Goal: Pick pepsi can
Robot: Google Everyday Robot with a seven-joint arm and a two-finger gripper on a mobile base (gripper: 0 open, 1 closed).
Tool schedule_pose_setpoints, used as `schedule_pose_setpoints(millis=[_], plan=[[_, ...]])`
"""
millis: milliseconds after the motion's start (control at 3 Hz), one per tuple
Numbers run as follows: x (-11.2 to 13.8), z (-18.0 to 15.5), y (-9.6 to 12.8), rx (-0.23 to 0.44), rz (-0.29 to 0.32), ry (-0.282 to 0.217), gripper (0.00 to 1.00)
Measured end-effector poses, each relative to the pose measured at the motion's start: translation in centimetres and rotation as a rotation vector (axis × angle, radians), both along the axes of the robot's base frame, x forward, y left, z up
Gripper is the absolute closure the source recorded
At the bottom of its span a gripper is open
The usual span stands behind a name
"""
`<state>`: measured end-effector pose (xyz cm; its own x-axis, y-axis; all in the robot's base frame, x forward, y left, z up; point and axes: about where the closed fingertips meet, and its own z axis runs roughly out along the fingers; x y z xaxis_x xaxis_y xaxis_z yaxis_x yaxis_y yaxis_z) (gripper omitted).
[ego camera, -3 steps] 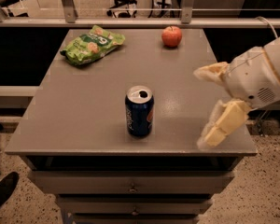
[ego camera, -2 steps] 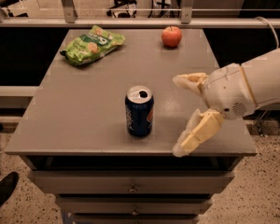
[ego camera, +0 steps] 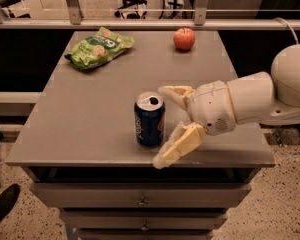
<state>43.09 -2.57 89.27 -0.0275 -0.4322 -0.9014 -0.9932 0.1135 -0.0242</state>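
Note:
The pepsi can (ego camera: 149, 120) stands upright near the front middle of the grey table (ego camera: 85, 114). It is dark blue with a silver top and white lettering. My gripper (ego camera: 164, 126) comes in from the right at can height, open, with its two cream fingers spread wide. The far finger (ego camera: 174, 93) is beside the can's top right. The near finger (ego camera: 177, 146) reaches past the can's lower right toward the table's front edge. The fingers are right next to the can but not closed on it.
A green snack bag (ego camera: 99, 48) lies at the back left of the table. A red apple (ego camera: 184, 38) sits at the back right. Drawers (ego camera: 140, 201) are under the tabletop. A railing (ego camera: 140, 19) runs behind the table.
My gripper has moved left across the table from the right edge to right beside the can, still open. The can, bag and apple have not moved.

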Motion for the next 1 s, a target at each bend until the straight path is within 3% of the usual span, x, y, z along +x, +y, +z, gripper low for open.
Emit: schedule_pose_setpoints(millis=[667, 1000], plan=[[1.2, -2.3, 3.5, 0.152, -0.015, 0.048, 0.00], [2.1, -2.8, 4.0, 0.201, -0.038, 0.049, 0.15]])
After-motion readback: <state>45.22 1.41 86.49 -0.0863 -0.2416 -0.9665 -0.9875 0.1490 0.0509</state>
